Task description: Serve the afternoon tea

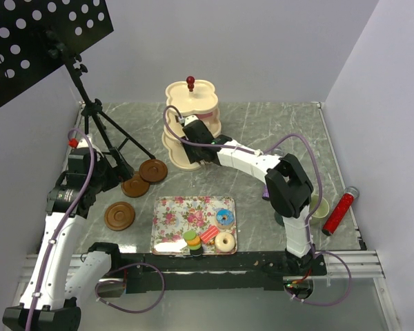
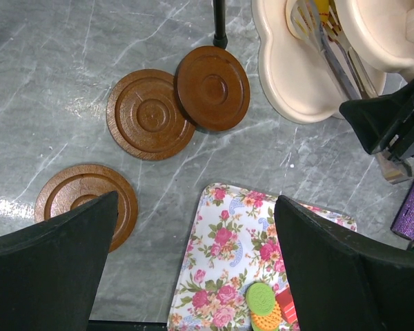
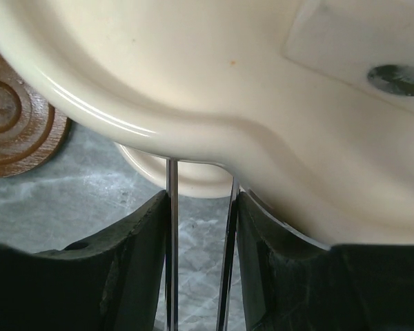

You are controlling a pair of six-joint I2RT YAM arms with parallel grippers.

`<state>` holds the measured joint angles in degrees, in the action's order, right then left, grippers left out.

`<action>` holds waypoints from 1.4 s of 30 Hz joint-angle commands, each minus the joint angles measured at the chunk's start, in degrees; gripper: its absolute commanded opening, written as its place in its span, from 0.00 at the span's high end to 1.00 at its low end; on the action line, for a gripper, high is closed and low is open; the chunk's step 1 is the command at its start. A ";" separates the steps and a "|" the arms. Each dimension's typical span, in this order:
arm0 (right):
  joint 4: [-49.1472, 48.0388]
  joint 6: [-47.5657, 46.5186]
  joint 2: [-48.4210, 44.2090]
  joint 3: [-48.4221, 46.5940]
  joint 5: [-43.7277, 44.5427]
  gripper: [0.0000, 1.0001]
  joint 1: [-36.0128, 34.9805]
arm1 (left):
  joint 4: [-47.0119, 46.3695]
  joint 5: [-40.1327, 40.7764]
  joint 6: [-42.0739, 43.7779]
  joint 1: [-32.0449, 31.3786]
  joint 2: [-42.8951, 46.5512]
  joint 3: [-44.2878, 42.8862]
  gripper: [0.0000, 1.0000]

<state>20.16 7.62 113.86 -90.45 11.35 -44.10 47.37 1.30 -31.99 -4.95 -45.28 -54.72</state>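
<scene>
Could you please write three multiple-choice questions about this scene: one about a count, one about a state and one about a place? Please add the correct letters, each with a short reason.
1. How many brown saucers are in view?
A two
B three
C five

2. How is the left gripper?
A open and empty
B shut on a saucer
C shut on nothing

3. Where does the blue doughnut lie?
A on a saucer
B in the left gripper
C on the tray

Answers:
1 B: the top view shows three brown discs beside the tray.
2 A: its jaws stand wide apart with nothing between them.
3 C: it rests on the floral surface, near the tray's right edge.
</scene>
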 commanded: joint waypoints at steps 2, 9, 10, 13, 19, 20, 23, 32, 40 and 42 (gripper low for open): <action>-1.88 -0.41 0.48 -2.89 1.48 0.51 0.24 | -2.02 -0.77 0.35 -0.06 0.10 -2.59 0.00; -2.50 -0.06 -0.66 -0.87 1.39 0.37 0.24 | -1.58 -0.60 0.26 -0.06 0.80 -2.15 0.00; -2.50 -0.06 -0.83 -0.52 1.39 0.37 0.24 | -1.50 -0.51 0.17 -0.06 0.80 -2.06 0.00; -2.76 -0.06 -1.36 0.19 1.48 0.37 0.15 | -1.50 -0.68 0.09 -0.06 1.07 -1.80 0.00; -4.07 0.03 -3.38 2.21 0.95 0.37 0.24 | -1.32 -0.69 -0.18 -0.06 1.68 -1.62 0.00; -4.34 0.03 -3.99 2.56 0.86 0.37 0.15 | -1.32 -0.69 -0.09 -0.06 1.86 -1.53 0.00; -5.57 0.29 -6.01 4.23 0.95 0.37 -0.11 | -1.41 -0.77 -0.18 -0.06 2.12 -1.18 0.00; -6.80 0.47 -11.64 9.15 1.21 0.37 -1.43 | -1.93 -0.77 -0.44 -0.06 2.74 -0.74 0.00; -7.16 0.38 -18.85 16.09 1.92 0.39 -2.84 | -1.85 -0.07 0.26 -0.06 3.88 0.14 0.00; -6.28 0.73 -20.43 17.32 1.13 0.39 -3.01 | -1.85 0.02 0.17 -0.06 3.97 0.14 0.00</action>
<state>15.53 7.84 99.20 -74.89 12.23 -46.44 47.40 1.32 -32.16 -4.97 -42.37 -54.68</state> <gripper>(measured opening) 0.616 0.995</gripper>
